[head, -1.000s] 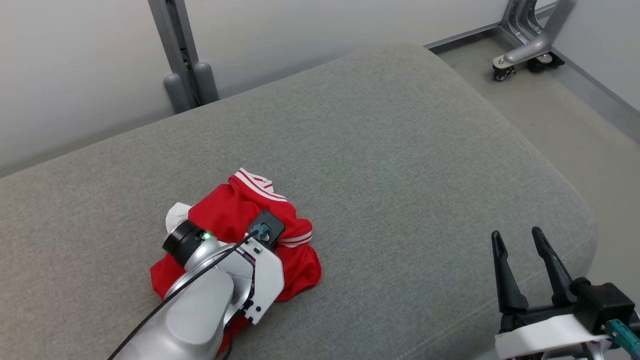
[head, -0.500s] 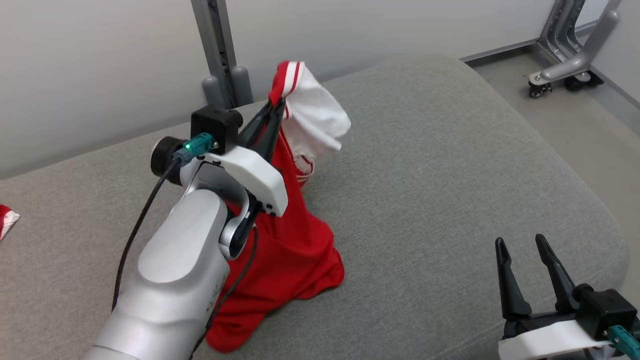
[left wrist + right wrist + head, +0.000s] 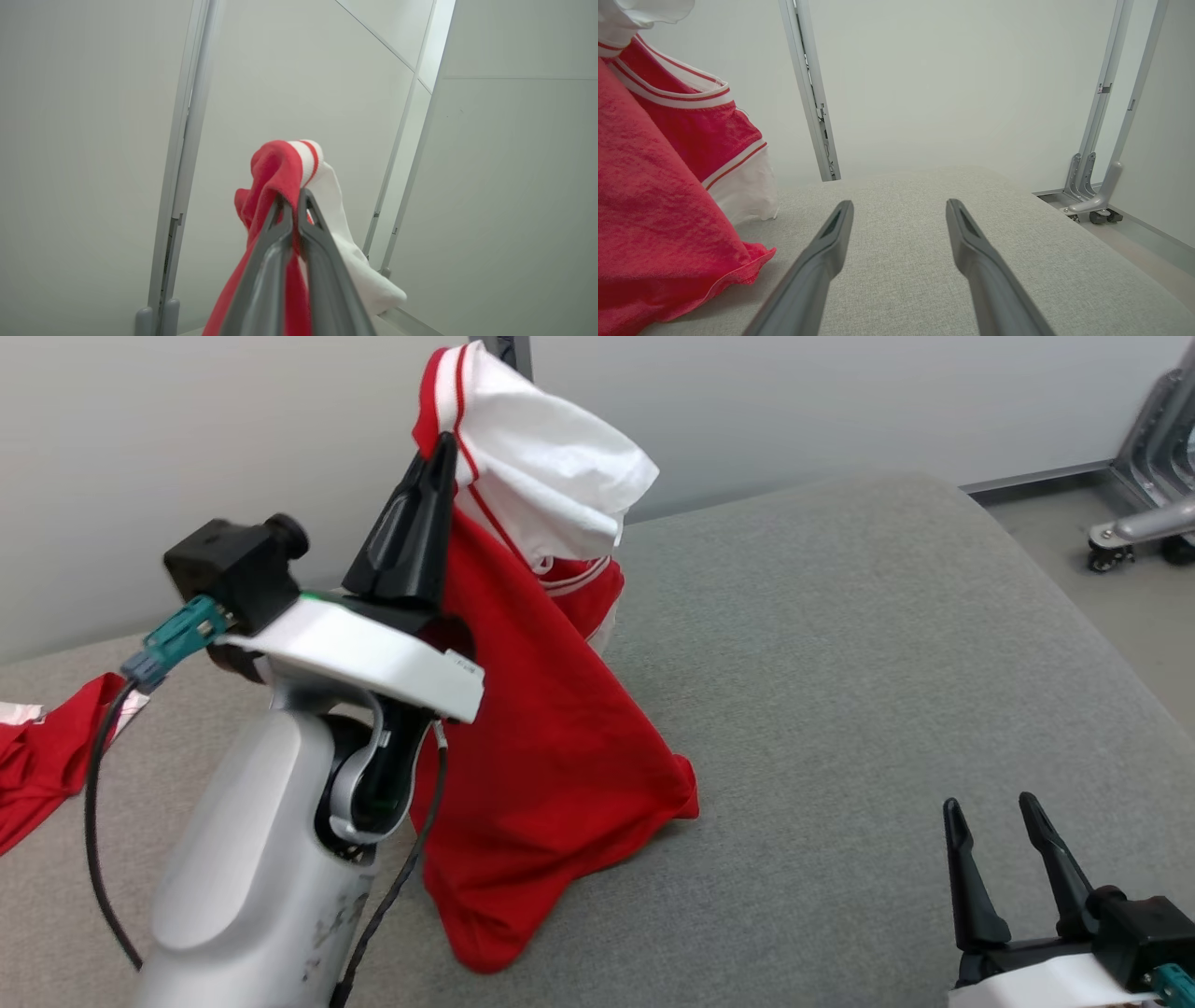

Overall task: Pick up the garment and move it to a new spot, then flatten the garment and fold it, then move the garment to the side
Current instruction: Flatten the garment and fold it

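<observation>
The garment (image 3: 551, 709) is a red shirt with white sleeves and striped trim. It hangs in a tall cone from my left gripper (image 3: 446, 443), which is raised above the grey cushion (image 3: 840, 663) and shut on its upper edge. The lower hem still touches the cushion. In the left wrist view the left gripper (image 3: 292, 196) pinches the bunched red and white garment (image 3: 275, 163). My right gripper (image 3: 990, 807) stands open and empty low at the right. Its wrist view shows that gripper (image 3: 899, 205) over the cushion, with the garment (image 3: 654, 196) to its left.
Another piece of red cloth (image 3: 47, 756) lies at the cushion's left edge. A grey metal post (image 3: 810, 93) stands against the pale wall behind. A wheeled stand foot (image 3: 1134, 527) sits on the floor at the far right, past the cushion's rounded edge.
My left gripper has shut on the crumpled garment and raised it high off the cushion, so it now hangs stretched. The head camera has shifted. The right gripper has stayed open.
</observation>
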Controlling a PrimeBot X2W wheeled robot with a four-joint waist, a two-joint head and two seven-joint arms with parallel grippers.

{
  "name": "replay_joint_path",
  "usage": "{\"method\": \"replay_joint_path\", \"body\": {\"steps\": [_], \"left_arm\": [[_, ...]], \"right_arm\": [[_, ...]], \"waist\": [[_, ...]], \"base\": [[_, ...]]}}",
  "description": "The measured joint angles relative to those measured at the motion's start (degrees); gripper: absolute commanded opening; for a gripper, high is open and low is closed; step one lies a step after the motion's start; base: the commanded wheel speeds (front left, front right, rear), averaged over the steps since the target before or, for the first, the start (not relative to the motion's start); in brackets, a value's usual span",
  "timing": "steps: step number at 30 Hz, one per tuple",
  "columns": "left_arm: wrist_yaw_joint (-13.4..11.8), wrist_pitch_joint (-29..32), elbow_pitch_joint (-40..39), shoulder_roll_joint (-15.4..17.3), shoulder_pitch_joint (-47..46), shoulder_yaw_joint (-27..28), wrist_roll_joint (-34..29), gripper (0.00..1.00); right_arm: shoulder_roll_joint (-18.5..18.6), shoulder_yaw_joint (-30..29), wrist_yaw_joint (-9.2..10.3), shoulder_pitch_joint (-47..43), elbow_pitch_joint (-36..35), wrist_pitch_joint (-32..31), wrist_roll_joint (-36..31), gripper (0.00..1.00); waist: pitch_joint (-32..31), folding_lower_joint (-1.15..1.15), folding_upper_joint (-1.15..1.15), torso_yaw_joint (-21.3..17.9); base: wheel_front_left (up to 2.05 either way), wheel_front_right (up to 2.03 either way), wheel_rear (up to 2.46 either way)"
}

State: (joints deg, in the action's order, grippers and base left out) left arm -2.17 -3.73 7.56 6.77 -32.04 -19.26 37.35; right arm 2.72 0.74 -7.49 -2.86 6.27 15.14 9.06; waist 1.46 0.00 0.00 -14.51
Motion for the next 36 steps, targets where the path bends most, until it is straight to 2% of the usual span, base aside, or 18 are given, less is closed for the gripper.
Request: {"method": "replay_joint_path", "body": {"steps": [6, 8, 11, 14, 17, 20, 26, 29, 30, 31, 32, 33, 36], "left_arm": [[-0.1, 3.8, -9.3, 2.8, 7.5, 2.8, 5.6, 0.00], [0.7, 5.3, -12.4, 3.5, 11.1, 4.4, 9.6, 0.00], [1.7, 6.7, -17.0, 7.4, 19.7, 9.2, 14.8, 0.00], [4.3, 5.6, -18.4, 8.0, 25.6, 13.5, 20.8, 0.00], [5.0, 3.2, -15.5, 10.0, 30.5, 18.5, 22.5, 0.00], [5.6, 1.3, -9.9, 9.4, 33.1, 20.6, 24.2, 0.00], [7.3, -1.4, 4.9, 7.6, 33.1, 17.4, 21.9, 0.00], [7.7, -3.1, 11.1, 7.2, 32.3, 15.2, 18.8, 0.00], [7.8, -3.6, 12.5, 7.1, 31.9, 14.5, 18.3, 0.10], [8.0, -3.9, 13.5, 6.7, 31.5, 14.1, 18.0, 0.30], [8.1, -4.1, 14.2, 6.5, 31.3, 13.6, 17.8, 0.58], [8.1, -4.4, 14.9, 6.4, 31.2, 13.0, 17.0, 1.00], [6.6, -3.5, 15.6, 7.1, 31.3, 11.5, 14.8, 1.00]], "right_arm": [[0.0, -0.2, 0.00, 0.0, 0.1, 0.0, -0.2, 1.00], [0.0, -0.2, 0.00, 0.0, 0.2, 0.0, -0.3, 1.00], [0.0, -0.1, 0.00, -0.1, 0.4, 0.0, -0.3, 1.00], [0.0, 0.0, 0.00, -0.5, 0.6, 0.0, -0.2, 1.00], [0.0, 0.0, 0.00, -1.4, 1.1, 0.0, -0.2, 1.00], [0.0, 0.2, 0.00, -1.4, 1.3, 0.0, -0.5, 1.00], [0.0, 1.1, 0.00, -1.2, 1.8, 0.0, -0.9, 1.00], [0.0, 1.7, 0.00, -1.1, 2.0, 0.0, -1.0, 1.00], [0.0, 1.8, 0.00, -1.1, 2.0, 0.0, -1.0, 1.00], [0.0, 1.9, 0.00, -1.1, 2.0, 0.0, -1.0, 1.00], [0.0, 1.9, 0.00, -1.1, 2.0, 0.0, -1.0, 1.00], [0.0, 1.8, 0.00, -1.1, 2.0, 0.0, -1.0, 1.00], [0.0, 1.5, 0.00, -1.4, 2.0, 0.0, -1.0, 1.00]], "waist": [[-0.4, 0.00, 0.00, 3.0], [-0.7, 0.00, 0.00, 3.9], [-1.1, 0.00, 0.00, 4.9], [-1.3, 0.00, 0.00, 5.5], [-1.5, 0.00, 0.00, 6.2], [-1.7, 0.00, 0.00, 6.8], [-2.0, 0.00, 0.00, 7.8], [-2.1, 0.00, 0.00, 7.6], [-2.1, 0.00, 0.00, 7.5], [-2.2, 0.00, 0.00, 7.4], [-2.2, 0.00, 0.00, 7.2], [-2.2, 0.00, 0.00, 7.1], [-2.2, 0.00, 0.00, 6.8]], "base": [[0.00, 0.00, 0.00], [0.00, 0.00, 0.00], [0.00, 0.00, 0.00], [0.00, 0.00, 0.00], [0.00, 0.00, 0.00], [0.00, 0.00, 0.00], [0.00, 0.00, 0.00], [0.00, 0.00, 0.00], [0.00, 0.00, 0.00], [0.00, 0.00, 0.00], [0.00, 0.00, 0.00], [0.00, 0.00, 0.00], [0.00, 0.00, 0.00]]}}
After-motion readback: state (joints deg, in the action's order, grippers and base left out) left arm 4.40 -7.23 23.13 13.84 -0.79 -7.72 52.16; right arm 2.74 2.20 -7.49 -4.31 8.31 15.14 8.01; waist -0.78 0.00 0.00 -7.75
